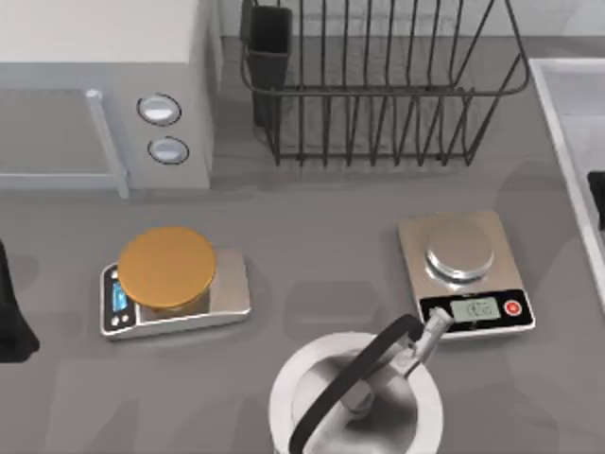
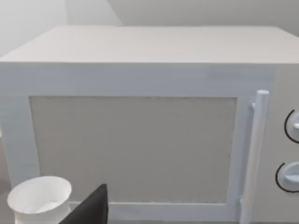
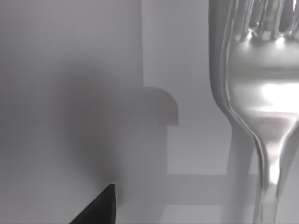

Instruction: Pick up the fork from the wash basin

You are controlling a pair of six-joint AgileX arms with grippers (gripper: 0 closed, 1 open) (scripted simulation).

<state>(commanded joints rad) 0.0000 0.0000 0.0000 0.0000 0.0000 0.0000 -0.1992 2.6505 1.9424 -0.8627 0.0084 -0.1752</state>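
Right end effector (image 1: 597,194) — over wash basin (image 1: 560,104)

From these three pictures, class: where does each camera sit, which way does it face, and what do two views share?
Top view: above the grey table, facing down on the black wire dish rack, two kitchen scales and the pale wash basin's rim; dark arm parts at both edges.
Left wrist view: faces the white microwave; one dark finger shows.
Right wrist view: close on the silvery metal fork; one dark finger shows.
Shared: top and left wrist both show the microwave.
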